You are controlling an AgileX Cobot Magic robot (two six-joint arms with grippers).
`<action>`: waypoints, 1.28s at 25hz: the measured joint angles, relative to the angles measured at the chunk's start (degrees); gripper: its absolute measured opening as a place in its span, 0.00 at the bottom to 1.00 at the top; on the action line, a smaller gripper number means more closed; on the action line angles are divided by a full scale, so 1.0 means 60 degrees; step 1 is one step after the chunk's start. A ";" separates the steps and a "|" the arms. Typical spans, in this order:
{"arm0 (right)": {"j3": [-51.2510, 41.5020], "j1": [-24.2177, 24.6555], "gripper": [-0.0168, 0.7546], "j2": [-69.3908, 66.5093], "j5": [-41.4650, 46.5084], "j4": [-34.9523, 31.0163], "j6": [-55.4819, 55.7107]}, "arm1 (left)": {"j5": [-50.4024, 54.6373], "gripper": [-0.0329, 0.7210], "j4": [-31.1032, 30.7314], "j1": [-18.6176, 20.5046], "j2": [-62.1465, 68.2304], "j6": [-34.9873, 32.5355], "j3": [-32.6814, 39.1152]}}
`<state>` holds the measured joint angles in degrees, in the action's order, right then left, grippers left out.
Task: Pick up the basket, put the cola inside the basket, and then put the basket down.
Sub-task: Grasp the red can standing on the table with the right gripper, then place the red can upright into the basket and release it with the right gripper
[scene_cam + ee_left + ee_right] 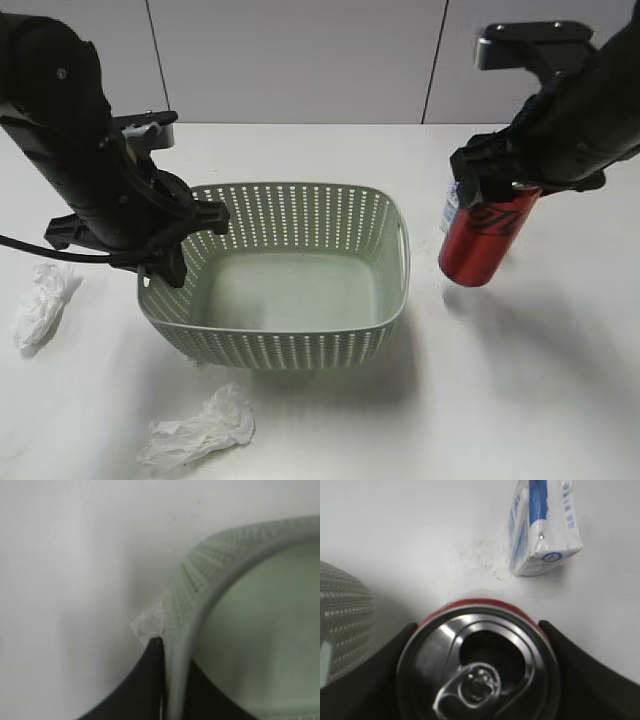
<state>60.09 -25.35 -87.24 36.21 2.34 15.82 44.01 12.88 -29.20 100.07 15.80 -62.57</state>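
The pale green basket (290, 340) is in the middle of the table, its left side raised a little. My left gripper (170, 255) is shut on the basket's left rim; the left wrist view shows the rim (176, 680) pinched between the two black fingers. My right gripper (495, 190) is shut on the red cola can (485, 240) and holds it tilted in the air to the right of the basket. The right wrist view shows the can's silver top (480, 670) with an open mouth and pull tab between the fingers, and the basket's edge (345, 615) at the left.
A white-and-blue small carton (540, 525) stands on the table behind the can, partly hidden in the exterior view (449, 205). Crumpled white paper lies at the left (45, 300) and at the front (195, 430). A scrap of paper (147, 627) shows under the basket's corner.
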 joint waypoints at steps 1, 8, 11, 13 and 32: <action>0.0000 0.0000 0.67 0.0318 0.0027 0.0000 -0.0359 | 0.0000 0.04 0.0006 0.0000 0.0000 0.0000 0.0000; 0.0858 -0.0013 0.67 0.2027 0.1195 -0.1730 -0.4070 | 0.0000 0.04 0.0018 0.0000 0.0000 0.0000 0.0000; 0.1335 -0.0053 0.67 0.2083 0.1784 -0.3154 -0.4926 | 0.0000 0.04 0.0018 0.0000 0.0000 0.0000 0.0000; 0.1515 -0.0215 0.67 0.2083 0.1886 -0.3621 -0.5122 | 0.0000 0.04 0.0018 0.0000 0.0000 0.0000 0.0000; 0.1885 -0.2706 0.67 -0.1753 0.1498 -0.2653 -0.6554 | -0.0134 0.04 -0.0046 0.0000 0.0009 0.0000 0.0012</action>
<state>71.40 -41.58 -97.75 45.19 -13.58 -23.50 43.21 12.60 -29.20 100.12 15.80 -62.50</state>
